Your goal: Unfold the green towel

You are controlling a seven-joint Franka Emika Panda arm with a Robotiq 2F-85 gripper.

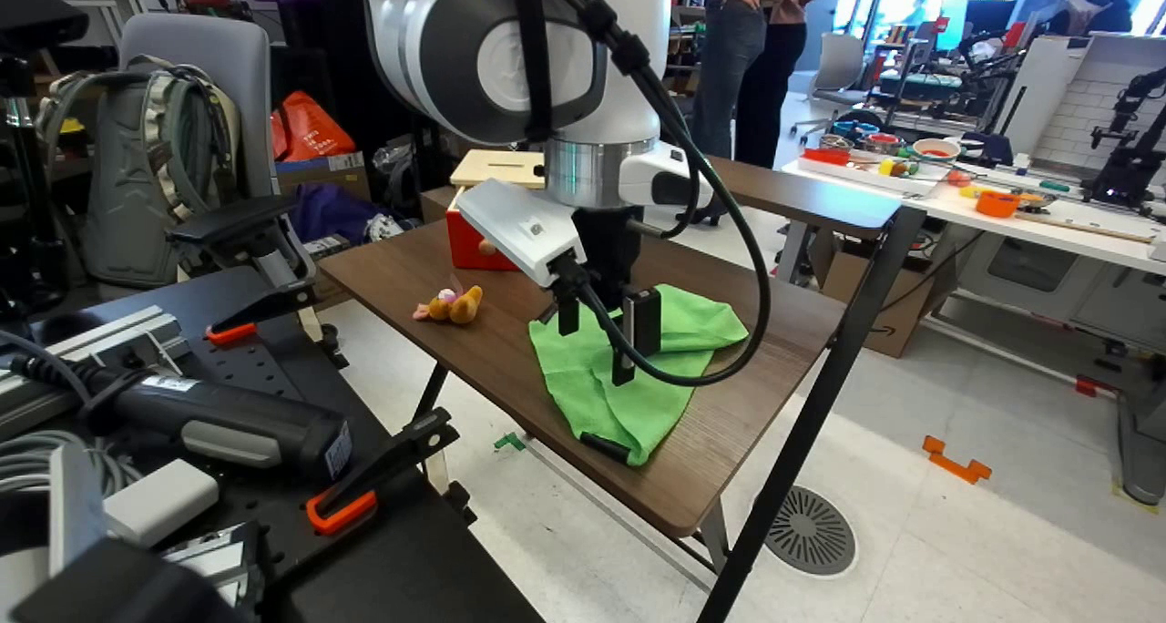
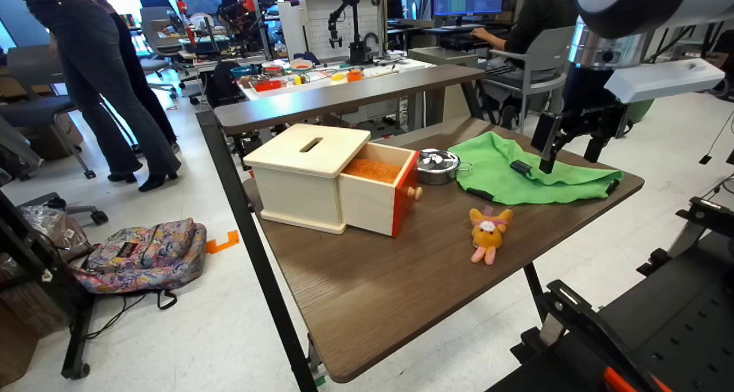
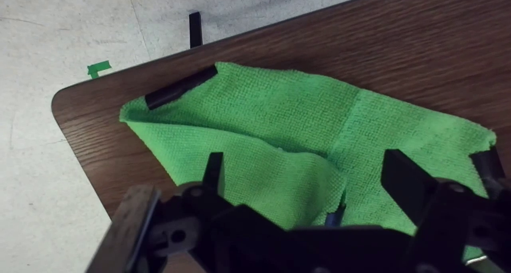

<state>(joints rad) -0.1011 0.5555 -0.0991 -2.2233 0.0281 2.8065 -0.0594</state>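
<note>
The green towel lies rumpled on the brown table, with one part folded back over the rest. It also shows in an exterior view and in the wrist view. Black strips sit at its corners, such as the dark strip near the table edge. The folded-over flap has its corner, with a dark strip, between my fingers in the wrist view. My gripper is open and empty above the towel; it also shows in both exterior views. My gripper hides part of the towel.
A wooden box with its red-fronted drawer pulled out stands on the table. A round metal pot touches or nearly touches the towel. An orange plush toy lies near the table edge. A raised shelf runs along one side.
</note>
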